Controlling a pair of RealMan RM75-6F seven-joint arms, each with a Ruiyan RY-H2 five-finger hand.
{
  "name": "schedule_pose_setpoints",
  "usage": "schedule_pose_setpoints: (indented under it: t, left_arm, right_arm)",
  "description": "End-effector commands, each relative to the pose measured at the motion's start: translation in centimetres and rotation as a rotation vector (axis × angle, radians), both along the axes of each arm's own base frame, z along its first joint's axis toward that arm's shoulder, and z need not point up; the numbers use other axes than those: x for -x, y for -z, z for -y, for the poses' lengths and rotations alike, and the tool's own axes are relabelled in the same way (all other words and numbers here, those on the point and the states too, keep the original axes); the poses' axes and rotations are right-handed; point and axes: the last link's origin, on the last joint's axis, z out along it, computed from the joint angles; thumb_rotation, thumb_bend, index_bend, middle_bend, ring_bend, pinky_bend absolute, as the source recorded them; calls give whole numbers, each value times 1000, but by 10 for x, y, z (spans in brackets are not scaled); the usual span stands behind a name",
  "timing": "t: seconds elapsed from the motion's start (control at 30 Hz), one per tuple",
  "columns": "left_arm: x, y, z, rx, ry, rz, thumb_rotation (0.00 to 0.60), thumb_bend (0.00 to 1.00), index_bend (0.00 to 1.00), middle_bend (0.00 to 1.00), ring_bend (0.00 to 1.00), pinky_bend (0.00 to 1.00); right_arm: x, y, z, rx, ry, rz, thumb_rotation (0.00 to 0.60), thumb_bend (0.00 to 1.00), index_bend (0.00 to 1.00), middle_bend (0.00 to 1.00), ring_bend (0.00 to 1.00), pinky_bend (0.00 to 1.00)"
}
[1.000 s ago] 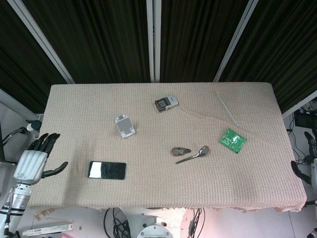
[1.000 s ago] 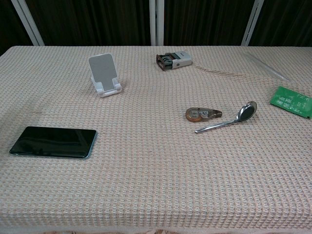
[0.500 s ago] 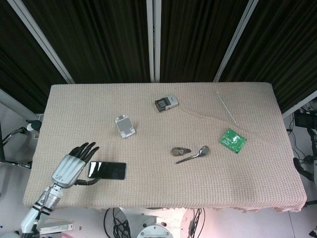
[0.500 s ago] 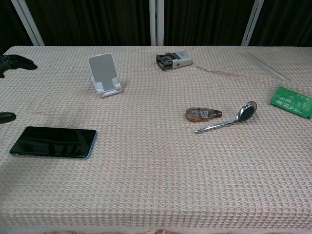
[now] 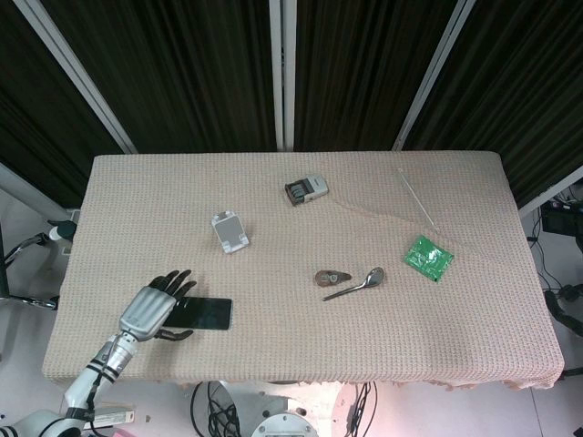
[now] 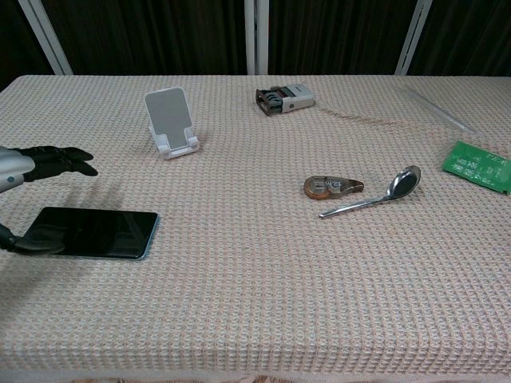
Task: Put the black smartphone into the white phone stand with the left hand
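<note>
Since the frame half a second earlier, the left hand (image 5: 153, 309) has advanced to the right and now covers the left end of the black smartphone (image 5: 204, 314); one second ago its fingers were over the table's left edge. The hand is open, fingers spread over the phone, thumb at the phone's near edge; actual contact cannot be confirmed. The smartphone lies flat, screen up, near the front-left of the table (image 5: 455, 309). The white phone stand (image 5: 230, 231) stands upright farther back and is unoccupied. The cloth between phone and stand is unobstructed.

Other items: a stamp-like device (image 5: 305, 189) at the rear centre, a correction-tape dispenser (image 5: 332, 277) touching or just beside a metal spoon (image 5: 357, 283), a green packet (image 5: 428, 258) at right, and a thin clear rod (image 5: 415, 198) at rear right.

The chest view crops the left hand at the frame edge. The right hand is partly in view at the head view's right edge. A beige woven cloth covers the table; dark curtains hang behind.
</note>
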Motion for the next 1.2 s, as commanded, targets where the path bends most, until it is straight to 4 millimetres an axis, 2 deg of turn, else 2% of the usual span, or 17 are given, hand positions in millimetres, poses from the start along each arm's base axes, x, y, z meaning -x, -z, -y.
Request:
schedule_pose_setpoints:
  t: [0.03, 0.1, 0.47, 0.6, 0.73, 0.87, 1.2]
  left_arm:
    - [3, 5, -1, 16, -9, -18, 356, 134, 123, 0, 22, 190]
    - [4, 7, -2, 19, -14, -21, 389, 134, 122, 0, 22, 190]
    - [3, 17, -8, 34, -21, -19, 472, 133, 161, 0, 22, 190]
    - [6, 19, -9, 33, -23, -28, 520, 133, 184, 0, 22, 190]
    - [7, 19, -10, 32, -27, -29, 531, 132, 198, 0, 21, 190]
    - [8, 21, -10, 35, -27, -30, 597, 131, 217, 0, 22, 190]
    - [9, 25, -9, 43, -32, -30, 600, 136, 262, 0, 21, 190]
  right_arm:
    - [-1, 0, 0, -2, -2, 0, 600, 199, 0, 0, 0, 0]
    - [-1, 1, 0, -4, -4, 1, 600, 199, 0, 0, 0, 0]
    - [0, 3, -2, -7, 6, -2, 600, 198, 0, 0, 0, 0]
    - [1, 3, -3, -9, 14, -3, 600, 200, 0, 0, 0, 0]
    - [2, 3, -3, -13, 23, -4, 600, 204, 0, 0, 0, 0]
    - [3, 4, -3, -19, 28, -6, 600, 204, 0, 0, 0, 0]
    - [3, 5, -2, -23, 34, -10, 600, 204, 0, 0, 0, 0]
